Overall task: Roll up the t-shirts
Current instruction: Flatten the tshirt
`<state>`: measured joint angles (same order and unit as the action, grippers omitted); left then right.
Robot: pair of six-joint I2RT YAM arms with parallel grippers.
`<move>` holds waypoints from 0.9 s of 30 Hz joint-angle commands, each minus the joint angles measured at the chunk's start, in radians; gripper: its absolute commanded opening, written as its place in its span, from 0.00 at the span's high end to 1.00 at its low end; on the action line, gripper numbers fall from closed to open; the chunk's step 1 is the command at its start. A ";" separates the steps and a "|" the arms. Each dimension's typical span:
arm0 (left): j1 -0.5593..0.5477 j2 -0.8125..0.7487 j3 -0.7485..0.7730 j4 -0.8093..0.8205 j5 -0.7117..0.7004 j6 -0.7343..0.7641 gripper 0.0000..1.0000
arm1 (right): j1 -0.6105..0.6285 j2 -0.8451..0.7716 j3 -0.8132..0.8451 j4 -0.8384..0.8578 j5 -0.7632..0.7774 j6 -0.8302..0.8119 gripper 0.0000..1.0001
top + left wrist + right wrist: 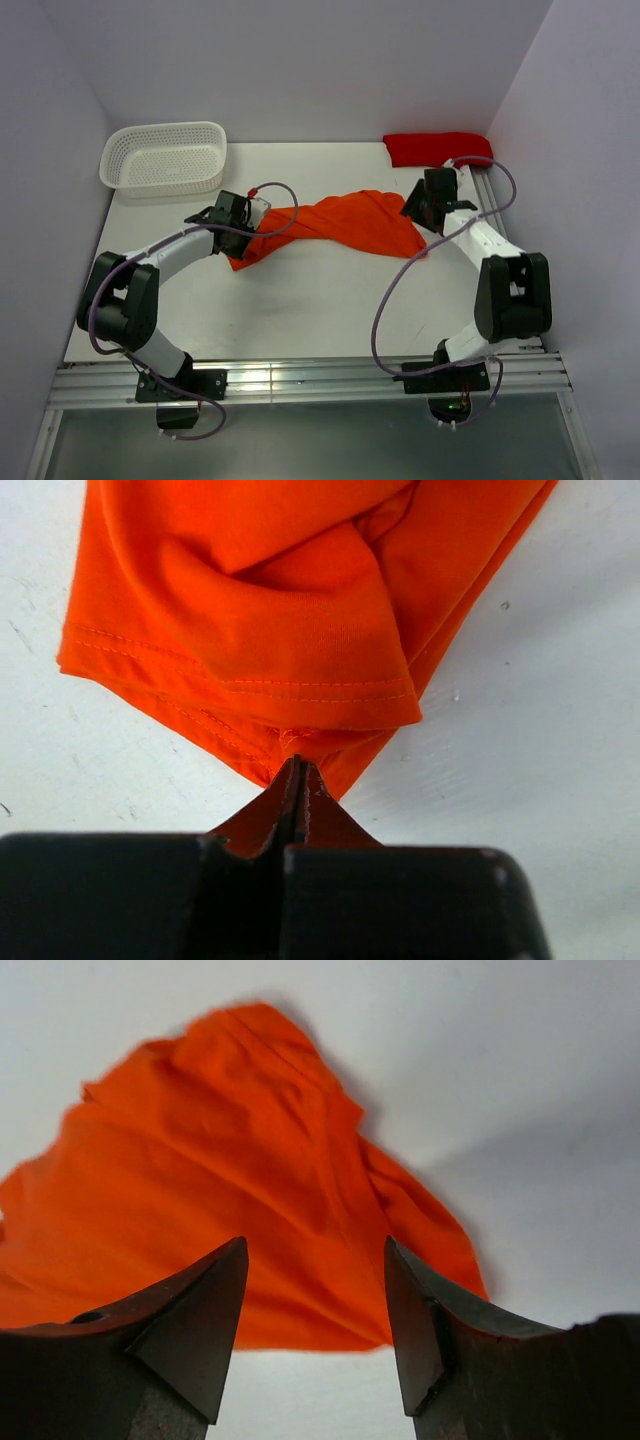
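Observation:
The bright orange t-shirt [340,225] lies crumpled in a long bunch across the middle of the table. My left gripper [257,222] sits at its left end. In the left wrist view its jaws are pressed together, and the left gripper [297,765] pinches the hemmed corner of the orange t-shirt [260,610]. My right gripper [414,213] hangs over the shirt's right end. The right wrist view shows the right gripper [315,1243] open, with the orange t-shirt [200,1210] below and beyond its fingers. The darker red t-shirt [436,148] lies bundled at the back right corner.
A white mesh basket [160,131] stands at the back left of the table. Walls close in the table at the back and both sides. The aluminium rail with both arm bases runs along the near edge.

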<state>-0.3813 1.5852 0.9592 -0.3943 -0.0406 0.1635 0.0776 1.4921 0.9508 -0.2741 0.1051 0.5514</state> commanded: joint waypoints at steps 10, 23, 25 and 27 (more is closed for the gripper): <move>0.039 -0.056 0.124 -0.106 0.110 0.007 1.00 | -0.006 0.214 0.204 -0.045 -0.048 -0.064 0.42; 0.042 -0.041 0.138 -0.118 0.131 0.001 1.00 | -0.004 0.178 0.088 0.019 -0.068 -0.091 0.45; 0.042 -0.041 0.139 -0.120 0.125 0.002 1.00 | -0.002 0.184 0.098 0.018 -0.070 -0.097 0.48; 0.042 -0.041 0.144 -0.123 0.127 0.001 1.00 | -0.001 0.194 0.117 0.007 -0.068 -0.094 0.55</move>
<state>-0.3416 1.5658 1.0546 -0.5072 0.0654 0.1635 0.0742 1.6779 1.0164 -0.2832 0.0395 0.4770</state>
